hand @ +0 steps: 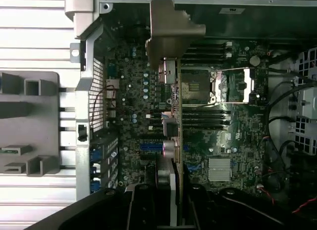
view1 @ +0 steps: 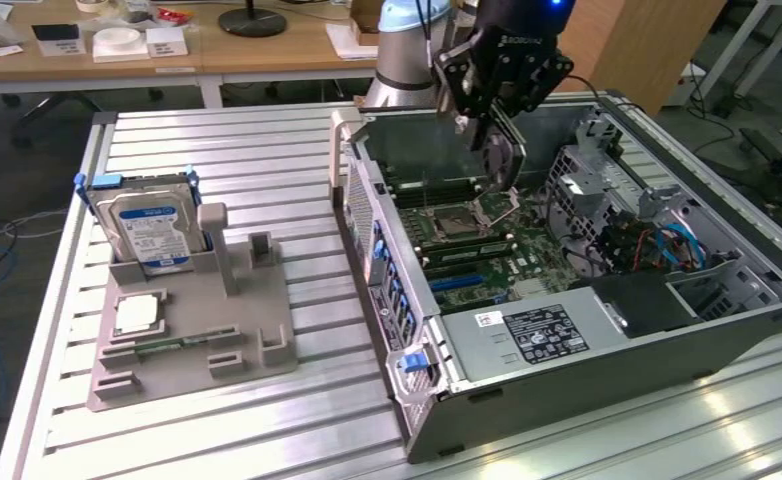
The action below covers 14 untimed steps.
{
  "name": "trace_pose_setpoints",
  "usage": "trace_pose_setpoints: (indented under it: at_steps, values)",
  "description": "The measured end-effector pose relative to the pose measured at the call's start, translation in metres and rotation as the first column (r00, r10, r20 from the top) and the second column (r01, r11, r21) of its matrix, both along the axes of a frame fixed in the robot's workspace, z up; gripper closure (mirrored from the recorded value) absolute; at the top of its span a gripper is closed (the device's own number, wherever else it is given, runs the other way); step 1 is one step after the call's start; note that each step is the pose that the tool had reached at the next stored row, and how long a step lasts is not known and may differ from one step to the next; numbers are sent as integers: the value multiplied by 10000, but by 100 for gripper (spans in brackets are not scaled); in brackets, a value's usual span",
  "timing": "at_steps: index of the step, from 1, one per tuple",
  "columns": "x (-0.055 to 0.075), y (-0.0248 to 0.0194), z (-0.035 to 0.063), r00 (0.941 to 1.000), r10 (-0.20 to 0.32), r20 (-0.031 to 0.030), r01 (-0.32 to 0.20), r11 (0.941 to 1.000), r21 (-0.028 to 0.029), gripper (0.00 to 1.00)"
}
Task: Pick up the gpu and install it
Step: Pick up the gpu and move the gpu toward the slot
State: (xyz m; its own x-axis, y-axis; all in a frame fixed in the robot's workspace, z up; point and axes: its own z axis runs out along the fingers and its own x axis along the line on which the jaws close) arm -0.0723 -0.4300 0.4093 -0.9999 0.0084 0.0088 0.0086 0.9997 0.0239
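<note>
On gripper (view1: pixel 495 140) body: white brand lettering, prob. "ROBOTIQ", only partly legible. HDD (view1: pixel 151 232): blue/white label, print too small to read. PSU (view1: pixel 571 305): black label (view1: pixel 546 333) w/ white print, unreadable. Next to it a white sticker (view1: pixel 489 319) w/ red mark, text not legible. Wrist view: small case label (hand: pixel 233 10), white w/ dark print, can't read. Motherboard (hand: pixel 237 136): white silkscreen marks, none legible.
</note>
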Motion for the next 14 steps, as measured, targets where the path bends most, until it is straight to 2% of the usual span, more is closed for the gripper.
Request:
trace_pose_setpoints:
  at_steps: [14]
  values:
    - [476,0,-3,10000,0,0,0,10000,0,72]
